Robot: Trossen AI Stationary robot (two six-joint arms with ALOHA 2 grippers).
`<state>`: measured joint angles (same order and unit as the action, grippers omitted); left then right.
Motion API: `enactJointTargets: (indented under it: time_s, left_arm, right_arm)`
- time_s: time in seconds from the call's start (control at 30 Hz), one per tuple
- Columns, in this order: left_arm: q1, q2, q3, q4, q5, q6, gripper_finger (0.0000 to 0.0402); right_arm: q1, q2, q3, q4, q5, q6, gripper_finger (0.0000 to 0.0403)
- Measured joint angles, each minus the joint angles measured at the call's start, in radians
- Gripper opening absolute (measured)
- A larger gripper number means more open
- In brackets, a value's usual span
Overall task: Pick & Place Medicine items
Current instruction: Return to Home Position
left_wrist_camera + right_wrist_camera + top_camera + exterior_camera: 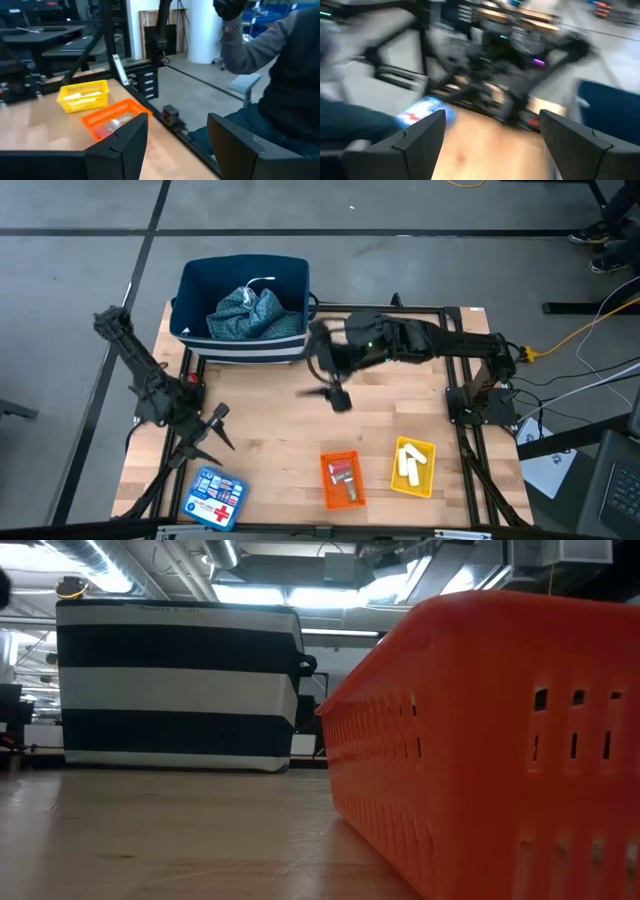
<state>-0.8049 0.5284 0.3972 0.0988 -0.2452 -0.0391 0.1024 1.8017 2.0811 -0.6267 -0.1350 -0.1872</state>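
Note:
The white sticks [410, 463] lie in the yellow tray [427, 483] near the table's near edge. Small red and grey packets [342, 473] lie in the orange tray [328, 480] beside it. The left wrist view shows the yellow tray [83, 96] and the orange tray [131, 107] too. My right gripper [335, 395] hangs open over the table's middle, in front of the blue bin, with nothing between its fingers [492, 145]. My left gripper [215, 425] is moving, part open, at the table's left side [177, 145].
A blue bin with striped sides [245, 310] holds a blue patterned cloth [245, 312] at the far edge. A flat blue box with a red cross [215, 498] lies at the near left corner. A person [280, 90] sits beyond the table's near edge. Bare wood lies between the arms.

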Motion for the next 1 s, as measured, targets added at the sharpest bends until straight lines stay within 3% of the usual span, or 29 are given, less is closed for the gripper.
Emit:
enactJointTargets:
  time_s: [0.07,0.17,0.37,0.53,0.7,0.87,1.0]
  left_arm:
    - [0.095,-0.018,0.000,-0.032,0.082,0.019,0.0200]
    - [0.254,-0.030,0.000,-0.076,0.224,0.025,0.0200]
    - [0.566,-0.029,0.000,-0.084,0.489,0.074,0.0200]
    - [0.771,-0.028,0.000,-0.100,0.553,0.110,0.0200]
    - [0.934,-0.020,0.000,-0.062,0.651,0.150,0.0200]
    - [1.053,0.022,-0.008,-0.025,0.747,0.174,0.0200]
    - [1.121,0.047,-0.109,0.125,0.793,0.163,0.0200]
  right_arm:
    - [-0.027,-0.032,-0.082,0.058,0.067,0.029,0.0320]
    - [-0.062,-0.101,-0.249,0.182,0.071,0.055,0.0320]
    - [-0.109,-0.309,-0.701,0.577,0.138,0.089,0.0320]
    - [-0.138,-0.465,-1.014,0.802,0.215,0.122,0.0320]
    - [-0.162,-0.590,-1.190,0.817,0.303,0.132,0.0320]
    - [-0.192,-0.727,-1.344,0.862,0.292,0.131,0.0320]
    - [-0.238,-0.855,-1.521,0.972,0.241,0.127,0.0320]
